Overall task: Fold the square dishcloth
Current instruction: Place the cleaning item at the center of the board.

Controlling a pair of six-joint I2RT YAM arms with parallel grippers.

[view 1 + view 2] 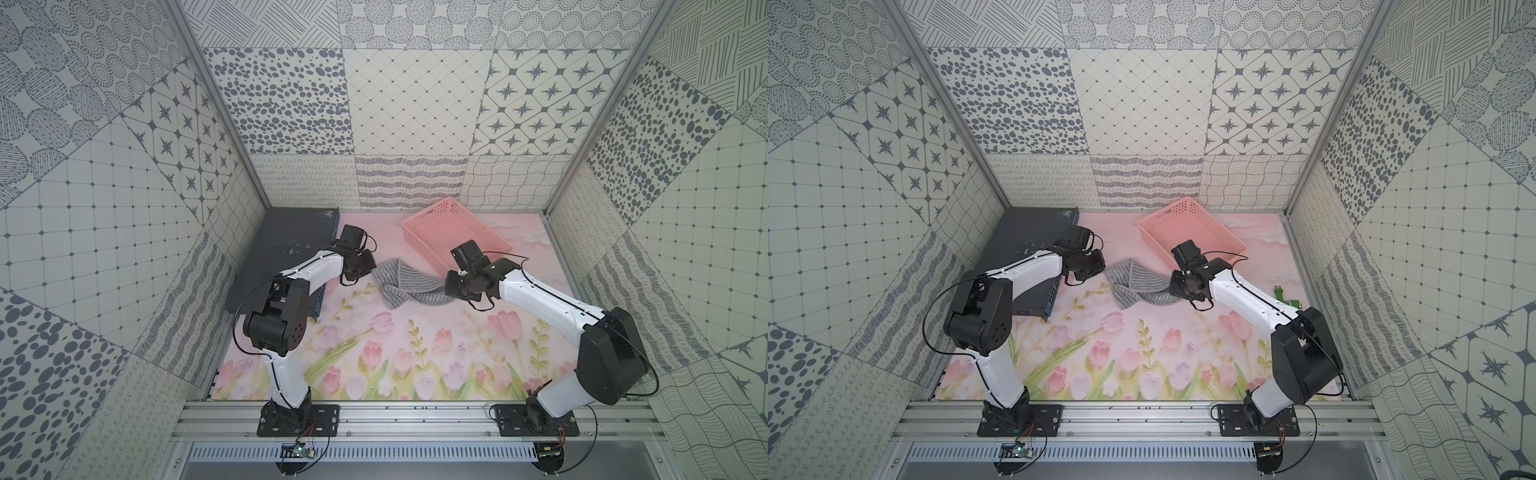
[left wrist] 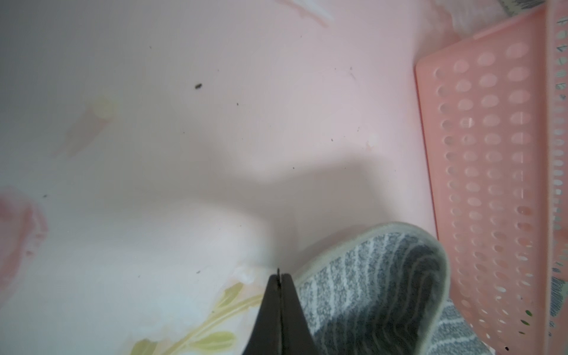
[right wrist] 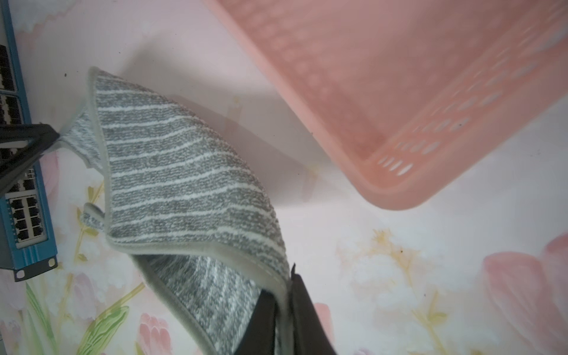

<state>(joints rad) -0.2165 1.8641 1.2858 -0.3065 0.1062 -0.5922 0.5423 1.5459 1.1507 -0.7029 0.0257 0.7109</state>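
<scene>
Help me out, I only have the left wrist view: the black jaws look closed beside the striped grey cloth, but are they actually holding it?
Observer: Yes. The right wrist view shows the left gripper pinching one corner of the square dishcloth.
Operator: And the other arm?
Observer: The right gripper is clamped on another edge of the cloth, near the pink basket.
Operator: Is the cloth pulled taut?
Observer: No. In both top views it sags, twisted, between the two grippers.
</scene>
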